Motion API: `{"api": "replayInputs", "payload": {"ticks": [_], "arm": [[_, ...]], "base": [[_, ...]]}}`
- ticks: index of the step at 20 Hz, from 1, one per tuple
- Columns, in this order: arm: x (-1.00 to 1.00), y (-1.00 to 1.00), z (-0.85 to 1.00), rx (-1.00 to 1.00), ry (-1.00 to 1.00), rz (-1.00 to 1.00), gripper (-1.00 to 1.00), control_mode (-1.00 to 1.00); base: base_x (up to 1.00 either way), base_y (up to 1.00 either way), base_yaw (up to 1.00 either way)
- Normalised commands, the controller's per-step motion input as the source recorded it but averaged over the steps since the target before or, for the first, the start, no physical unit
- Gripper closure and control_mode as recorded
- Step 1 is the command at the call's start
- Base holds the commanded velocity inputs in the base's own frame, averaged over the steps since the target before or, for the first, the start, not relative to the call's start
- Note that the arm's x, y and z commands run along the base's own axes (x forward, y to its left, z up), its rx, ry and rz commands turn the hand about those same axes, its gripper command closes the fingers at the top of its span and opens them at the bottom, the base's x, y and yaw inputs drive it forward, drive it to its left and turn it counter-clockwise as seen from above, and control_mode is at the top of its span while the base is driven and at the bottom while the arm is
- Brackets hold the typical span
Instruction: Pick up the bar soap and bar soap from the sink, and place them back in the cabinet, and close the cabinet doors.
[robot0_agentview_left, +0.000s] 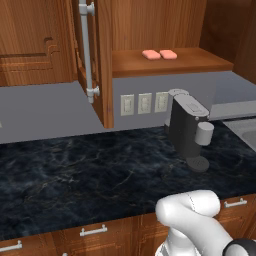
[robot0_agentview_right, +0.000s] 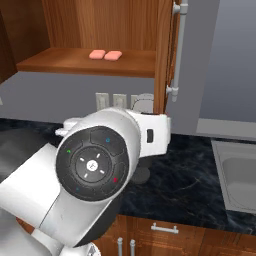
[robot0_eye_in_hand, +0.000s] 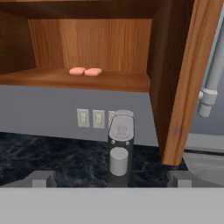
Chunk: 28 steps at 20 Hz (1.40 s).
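Soaps (robot0_eye_in_hand: 77, 71) (robot0_eye_in_hand: 93, 72) lie touching on the cabinet (robot0_eye_in_hand: 87, 39) shelf, doors (robot0_eye_in_hand: 186, 83) open; gripper (robot0_eye_in_hand: 112, 178) wide apart, holding nothing.

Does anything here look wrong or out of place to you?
Nothing is spilled or broken. One oddity: two pink soaps lie side by side on the open cabinet's shelf, above a coffee machine on the counter. The cabinet doors stand wide open.
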Motion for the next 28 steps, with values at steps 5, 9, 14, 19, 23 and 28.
{"api": "replayInputs", "payload": {"ticks": [5, 9, 14, 19, 23, 28], "arm": [[0.00, -0.25, -0.10, 0.00, -0.08, 0.03, -1.00, -1.00], [0.00, -0.11, -0.12, -0.01, -0.07, 0.00, -1.00, -1.00], [0.00, -0.18, -0.03, 0.00, -0.06, 0.00, -1.00, -1.00], [0.00, -0.23, 0.00, 0.00, -0.02, 0.00, -1.00, -1.00], [0.00, -0.24, 0.00, 0.00, 0.00, 0.00, -1.00, -1.00], [0.00, -0.25, 0.00, 0.00, 0.00, 0.00, -1.00, -1.00]], "base": [[0.00, 0.00, 0.00], [0.00, 0.00, 0.00], [0.00, 0.00, 0.00], [0.00, 0.00, 0.00], [0.00, 0.00, 0.00], [0.00, 0.00, 0.00]]}}
